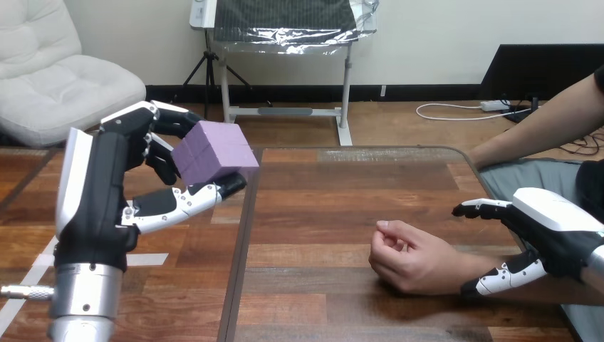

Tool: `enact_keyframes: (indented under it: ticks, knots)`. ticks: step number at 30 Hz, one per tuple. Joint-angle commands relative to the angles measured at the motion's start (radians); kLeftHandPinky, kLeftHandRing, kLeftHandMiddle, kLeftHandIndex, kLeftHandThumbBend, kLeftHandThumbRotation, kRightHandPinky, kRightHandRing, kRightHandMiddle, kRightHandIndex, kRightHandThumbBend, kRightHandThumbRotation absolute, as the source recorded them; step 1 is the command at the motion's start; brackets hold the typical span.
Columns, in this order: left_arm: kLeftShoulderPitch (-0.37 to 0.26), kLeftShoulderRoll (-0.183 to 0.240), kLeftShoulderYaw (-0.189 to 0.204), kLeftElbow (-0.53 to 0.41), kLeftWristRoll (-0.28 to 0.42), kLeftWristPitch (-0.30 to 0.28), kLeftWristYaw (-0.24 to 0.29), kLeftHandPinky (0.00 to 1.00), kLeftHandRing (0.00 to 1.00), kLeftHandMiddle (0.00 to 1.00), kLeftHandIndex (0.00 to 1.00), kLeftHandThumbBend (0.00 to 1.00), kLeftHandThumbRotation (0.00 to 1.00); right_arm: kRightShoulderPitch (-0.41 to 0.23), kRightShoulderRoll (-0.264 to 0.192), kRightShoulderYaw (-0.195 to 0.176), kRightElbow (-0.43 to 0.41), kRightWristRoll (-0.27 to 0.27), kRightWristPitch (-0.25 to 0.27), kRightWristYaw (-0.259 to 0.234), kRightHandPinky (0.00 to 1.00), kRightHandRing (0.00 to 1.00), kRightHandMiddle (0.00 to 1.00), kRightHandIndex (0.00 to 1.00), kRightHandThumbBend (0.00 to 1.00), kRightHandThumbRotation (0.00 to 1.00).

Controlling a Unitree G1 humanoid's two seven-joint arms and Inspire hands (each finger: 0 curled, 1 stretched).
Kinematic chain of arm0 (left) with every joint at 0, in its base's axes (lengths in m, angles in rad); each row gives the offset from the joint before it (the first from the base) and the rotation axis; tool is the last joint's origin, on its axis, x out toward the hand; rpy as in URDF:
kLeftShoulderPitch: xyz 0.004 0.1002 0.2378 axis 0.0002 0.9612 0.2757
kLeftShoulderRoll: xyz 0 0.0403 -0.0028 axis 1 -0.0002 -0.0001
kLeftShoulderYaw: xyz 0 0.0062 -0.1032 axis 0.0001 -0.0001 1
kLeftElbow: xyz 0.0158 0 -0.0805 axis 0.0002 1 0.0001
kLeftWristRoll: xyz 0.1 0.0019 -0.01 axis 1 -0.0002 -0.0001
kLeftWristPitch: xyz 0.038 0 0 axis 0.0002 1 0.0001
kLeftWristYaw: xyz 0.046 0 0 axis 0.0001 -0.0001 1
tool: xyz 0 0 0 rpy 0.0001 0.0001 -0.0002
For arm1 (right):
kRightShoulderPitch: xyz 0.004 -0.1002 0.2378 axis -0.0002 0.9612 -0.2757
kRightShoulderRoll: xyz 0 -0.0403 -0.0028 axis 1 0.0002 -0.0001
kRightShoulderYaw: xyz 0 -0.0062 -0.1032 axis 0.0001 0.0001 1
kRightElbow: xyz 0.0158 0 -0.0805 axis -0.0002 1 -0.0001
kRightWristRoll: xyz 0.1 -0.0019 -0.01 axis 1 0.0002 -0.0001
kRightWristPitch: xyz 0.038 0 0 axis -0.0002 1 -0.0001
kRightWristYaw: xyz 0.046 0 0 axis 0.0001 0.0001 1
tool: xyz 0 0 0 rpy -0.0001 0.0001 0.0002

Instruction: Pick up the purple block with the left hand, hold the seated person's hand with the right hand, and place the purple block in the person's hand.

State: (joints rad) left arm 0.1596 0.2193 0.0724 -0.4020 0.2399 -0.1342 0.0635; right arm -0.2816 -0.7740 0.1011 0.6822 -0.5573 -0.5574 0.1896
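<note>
— Where is the purple block [214,151]?
— Raised over the left edge of the wooden table [342,214]. The left hand [107,192] grips it, fingers curled over its far side and thumb beneath.
— And the right hand [552,231]?
— At the person's wrist [456,267], fingers behind and thumb in front. It looks open around it, though any contact is partly hidden. The person's hand [406,256] lies loosely curled on the table, well apart from the block.

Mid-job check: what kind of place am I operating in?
Probably an indoor tabletop bench for handovers to a person: a wooden table, a person's hand resting on it with the right hand open round the wrist, and the left hand holding a block up.
</note>
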Motion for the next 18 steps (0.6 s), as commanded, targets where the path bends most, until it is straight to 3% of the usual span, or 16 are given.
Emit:
enact_keyframes:
  ticks: [1, 18]
  knots:
    - [-0.025, -0.009, 0.02, -0.044, -0.023, -0.029, 0.0, 0.28, 0.34, 0.37, 0.4, 0.55, 0.0, -0.047, -0.028, 0.024, 0.052, -0.018, 0.014, -0.019, 0.85, 0.84, 0.85, 0.85, 0.97, 0.36]
    - [-0.023, -0.014, 0.028, -0.046, -0.058, -0.028, -0.012, 0.28, 0.33, 0.37, 0.4, 0.53, 0.0, -0.082, -0.028, 0.096, 0.122, -0.071, 0.031, -0.031, 0.85, 0.85, 0.86, 0.84, 0.97, 0.34]
